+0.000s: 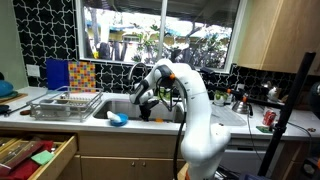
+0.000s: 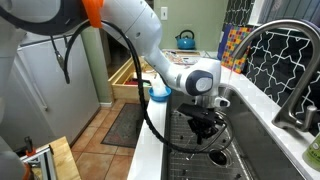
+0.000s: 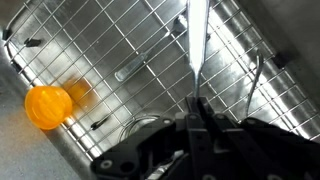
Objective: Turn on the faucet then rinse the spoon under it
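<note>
My gripper (image 3: 196, 106) hangs low inside the steel sink (image 3: 120, 40), seen in both exterior views (image 1: 146, 108) (image 2: 207, 133). Its fingers are shut on the thin silver handle of the spoon (image 3: 197, 45), which points away over the wire grid on the sink bottom. The spoon's bowl is out of frame. The faucet (image 2: 272, 40), a tall arched spout, stands at the sink's back edge, to the side of and above the gripper. I cannot tell whether water is running.
An orange ball (image 3: 48, 107) and a small metal utensil (image 3: 134, 71) lie on the sink grid. A dish rack (image 1: 64, 105) and a blue bowl (image 1: 117, 119) sit on the counter. A drawer (image 1: 35, 155) stands open below. A red can (image 1: 267, 118) is further along the counter.
</note>
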Available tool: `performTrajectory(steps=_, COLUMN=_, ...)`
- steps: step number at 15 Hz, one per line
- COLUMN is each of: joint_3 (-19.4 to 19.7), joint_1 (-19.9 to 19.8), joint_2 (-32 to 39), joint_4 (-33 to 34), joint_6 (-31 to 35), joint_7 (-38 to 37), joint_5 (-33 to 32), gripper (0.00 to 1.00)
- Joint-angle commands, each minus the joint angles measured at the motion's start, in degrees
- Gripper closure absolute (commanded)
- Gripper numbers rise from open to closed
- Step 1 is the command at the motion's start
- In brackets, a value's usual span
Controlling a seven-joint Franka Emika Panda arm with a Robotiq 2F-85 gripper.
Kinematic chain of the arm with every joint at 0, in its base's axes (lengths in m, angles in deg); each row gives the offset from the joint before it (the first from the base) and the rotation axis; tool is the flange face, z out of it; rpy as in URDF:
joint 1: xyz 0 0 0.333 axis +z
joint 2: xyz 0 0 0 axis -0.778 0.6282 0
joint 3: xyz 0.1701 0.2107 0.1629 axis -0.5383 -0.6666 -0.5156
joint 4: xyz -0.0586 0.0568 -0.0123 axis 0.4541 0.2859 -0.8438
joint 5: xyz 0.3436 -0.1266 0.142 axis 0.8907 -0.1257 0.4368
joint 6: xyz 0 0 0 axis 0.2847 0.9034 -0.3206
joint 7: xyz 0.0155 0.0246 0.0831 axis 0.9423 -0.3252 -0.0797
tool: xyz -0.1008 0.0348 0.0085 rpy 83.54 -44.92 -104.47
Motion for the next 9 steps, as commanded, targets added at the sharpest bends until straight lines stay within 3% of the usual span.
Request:
performTrajectory(steps=1, joint_3=-0.4, joint_1=-0.2, joint_2=-0.2, joint_4=0.0, joint_6=-0.2, joint_7=-0.1, joint_5=-0.4, gripper=0.93)
performTrajectory(steps=5, joint_3=-2.4, joint_1=-1.1, joint_2=-0.6, joint_4=0.9, joint_6=-0.8, joint_7=-1.2, joint_5=5.5, gripper=0.98)
performTrajectory(steps=9, joint_3=-4.1, joint_1=0.4, joint_2=1.1, joint_4=7.1, joint_6=-3.1, joint_7=-4.3, joint_5=10.3, gripper=0.98)
